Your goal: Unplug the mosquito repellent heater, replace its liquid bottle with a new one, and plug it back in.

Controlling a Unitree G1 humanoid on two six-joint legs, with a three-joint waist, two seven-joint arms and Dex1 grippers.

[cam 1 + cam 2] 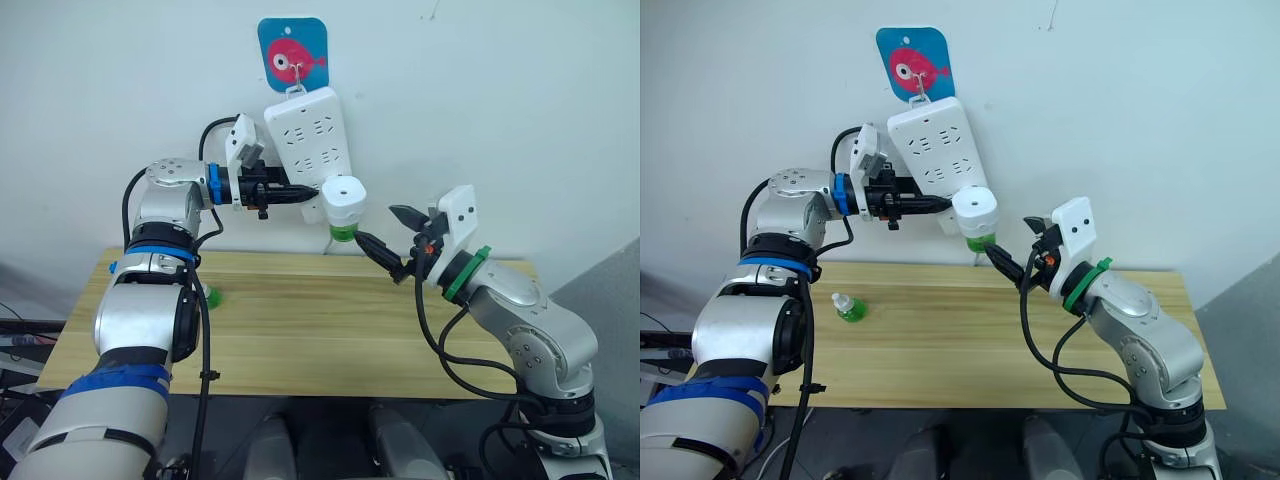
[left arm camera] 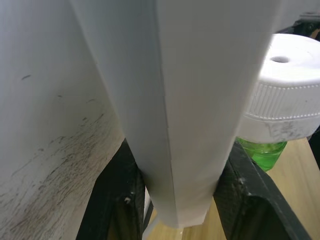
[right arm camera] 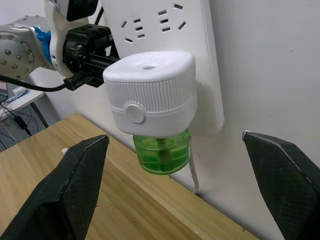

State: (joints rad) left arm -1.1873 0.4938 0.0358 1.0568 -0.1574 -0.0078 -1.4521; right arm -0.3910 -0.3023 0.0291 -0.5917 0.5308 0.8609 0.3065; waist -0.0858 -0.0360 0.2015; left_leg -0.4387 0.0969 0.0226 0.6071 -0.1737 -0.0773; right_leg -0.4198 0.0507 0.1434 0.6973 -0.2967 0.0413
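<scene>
The heater sits plugged into the lower end of the white power strip, which hangs tilted on the far wall from a hook under a blue tag with a pink fish. The green bottle is screwed in beneath the heater, its thin wick stem faintly visible through the plastic, and it hangs above the far edge of the wooden table.

The left gripper reaches in from the left at the height of the strip's lower end. The left wrist view shows its two black fingers spread to either side of the strip's narrow edge, pressed against it or very nearly so, with the heater just beyond on the strip's front.

The right gripper is on the right, pointing up and left toward the heater. Its fingers are spread wide; in the right wrist view they stand well apart on either side of the heater and bottle, touching neither. One fingertip lies just beside the bottle's base in the head views.

The new bottle, green with a white cap, stands upright on the left part of the table, well apart from both grippers. A white cord hangs down the wall from the strip behind the heater.
</scene>
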